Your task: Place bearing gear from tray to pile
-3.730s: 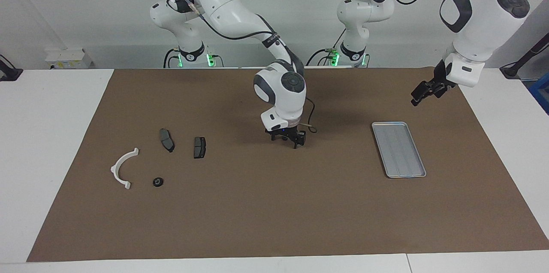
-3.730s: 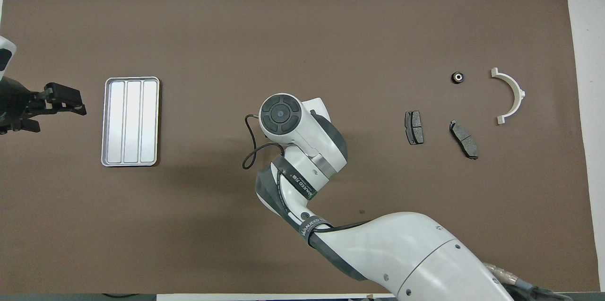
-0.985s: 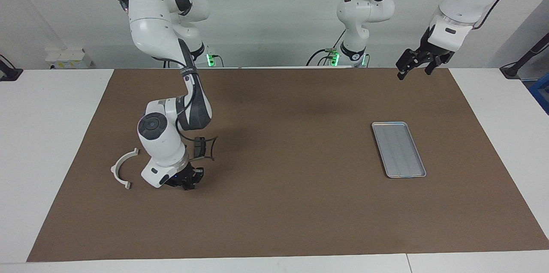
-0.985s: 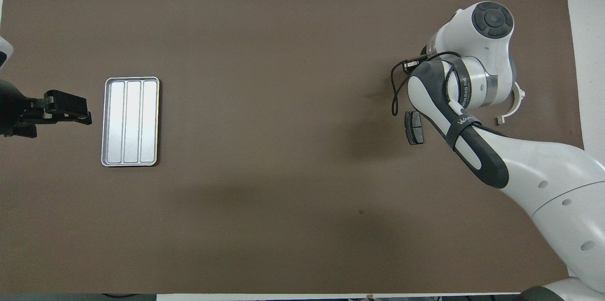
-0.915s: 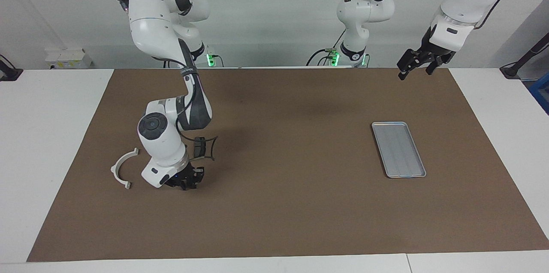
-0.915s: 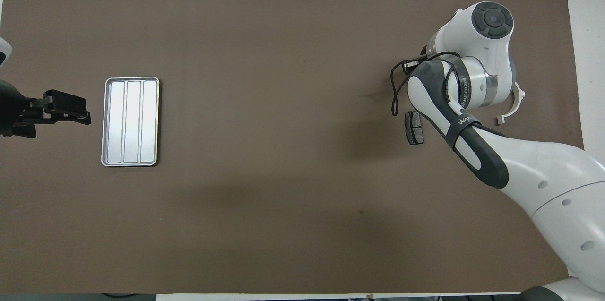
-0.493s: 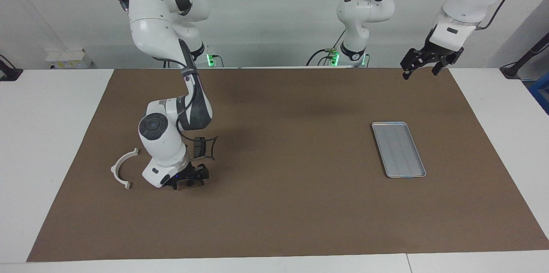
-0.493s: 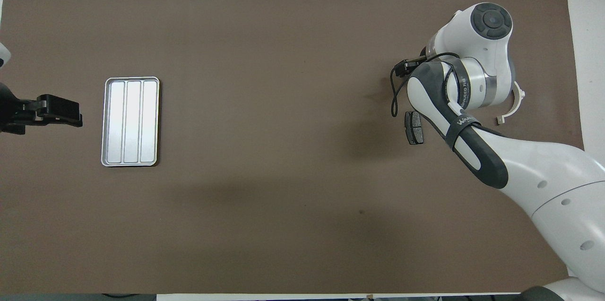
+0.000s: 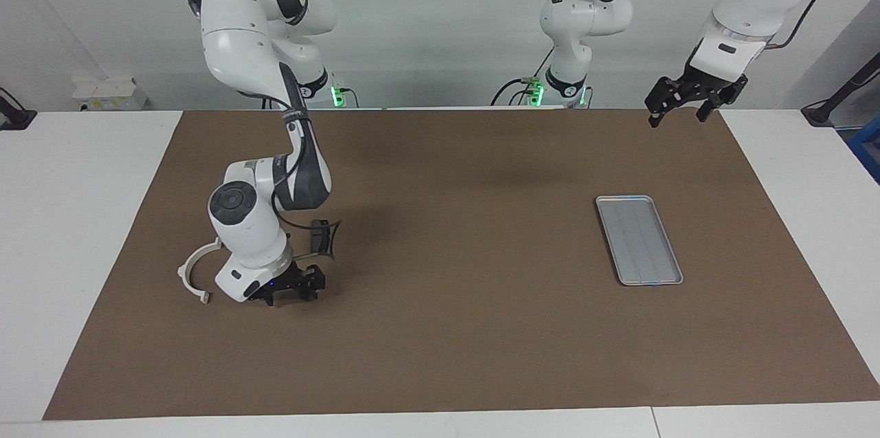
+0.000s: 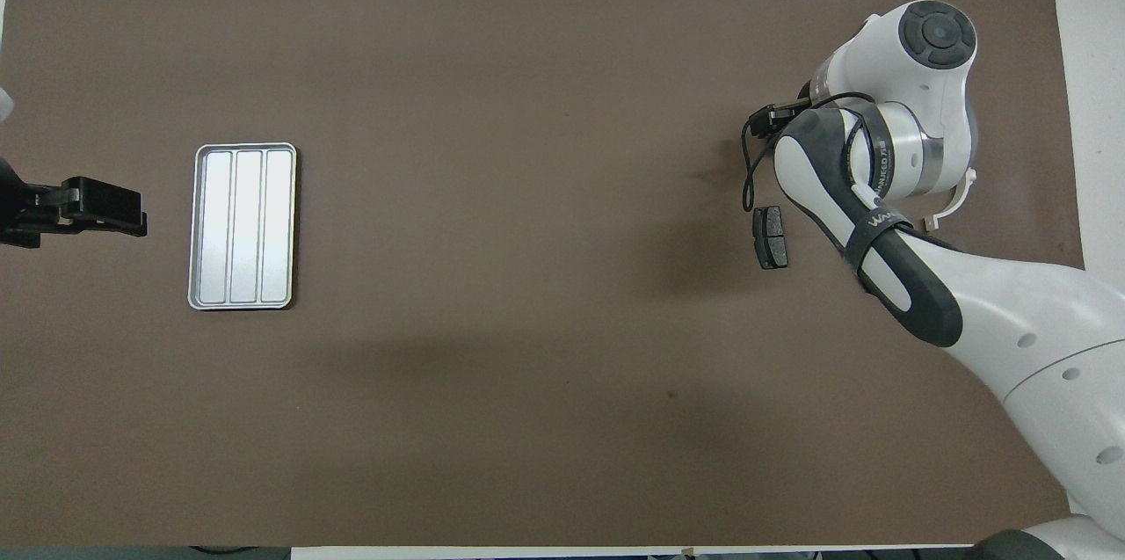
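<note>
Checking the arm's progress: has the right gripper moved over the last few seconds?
Yes. The right gripper went from mid-mat toward the right arm's end, and is now low beside the white bracket.

**Readable text: one arm band only**

Only legible lettering: dark band round the right arm's forearm (image 10: 879, 221), overhead view, white caps approx. "WANJEED", with smaller chars after it too small to read. Same word seems to repeat on the grey ring at that arm's wrist (image 10: 881, 163), reading uncertain. Facing view: the band's lettering can't be made out. Tray (image 10: 242, 227), brake pad (image 10: 771, 236) and white bracket (image 9: 194, 270): no markings legible.
</note>
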Controlling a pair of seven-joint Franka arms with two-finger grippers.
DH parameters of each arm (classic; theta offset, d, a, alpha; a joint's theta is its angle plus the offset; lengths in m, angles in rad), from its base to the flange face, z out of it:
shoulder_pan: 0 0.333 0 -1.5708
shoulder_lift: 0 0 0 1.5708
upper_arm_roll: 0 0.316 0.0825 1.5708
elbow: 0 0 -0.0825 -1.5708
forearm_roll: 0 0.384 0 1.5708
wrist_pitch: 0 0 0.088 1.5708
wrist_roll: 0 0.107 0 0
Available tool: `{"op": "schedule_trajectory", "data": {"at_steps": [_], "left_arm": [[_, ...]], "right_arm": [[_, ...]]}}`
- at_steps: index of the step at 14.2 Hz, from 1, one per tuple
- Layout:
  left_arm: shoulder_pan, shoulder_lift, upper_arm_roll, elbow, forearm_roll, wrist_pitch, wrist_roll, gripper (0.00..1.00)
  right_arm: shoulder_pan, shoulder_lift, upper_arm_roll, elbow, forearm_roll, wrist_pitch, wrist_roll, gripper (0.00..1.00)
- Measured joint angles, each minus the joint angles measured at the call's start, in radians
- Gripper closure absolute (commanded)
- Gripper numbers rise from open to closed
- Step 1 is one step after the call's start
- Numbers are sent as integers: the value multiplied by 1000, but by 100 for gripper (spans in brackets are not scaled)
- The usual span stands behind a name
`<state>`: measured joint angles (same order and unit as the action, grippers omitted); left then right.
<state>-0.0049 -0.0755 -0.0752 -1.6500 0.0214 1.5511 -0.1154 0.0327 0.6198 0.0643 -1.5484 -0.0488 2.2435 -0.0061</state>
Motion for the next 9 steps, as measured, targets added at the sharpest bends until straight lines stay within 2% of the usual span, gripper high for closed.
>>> {"op": "schedule_trajectory", "data": {"at_steps": [4, 9], "left_arm": [[0, 0, 0, 0, 0, 0, 0, 0], [0, 0, 0, 0, 0, 0, 1, 0]], "right_arm": [[-16, -61, -1, 4, -2, -54, -22, 0], [-16, -286, 0, 10, -1, -353, -23, 0]]}}
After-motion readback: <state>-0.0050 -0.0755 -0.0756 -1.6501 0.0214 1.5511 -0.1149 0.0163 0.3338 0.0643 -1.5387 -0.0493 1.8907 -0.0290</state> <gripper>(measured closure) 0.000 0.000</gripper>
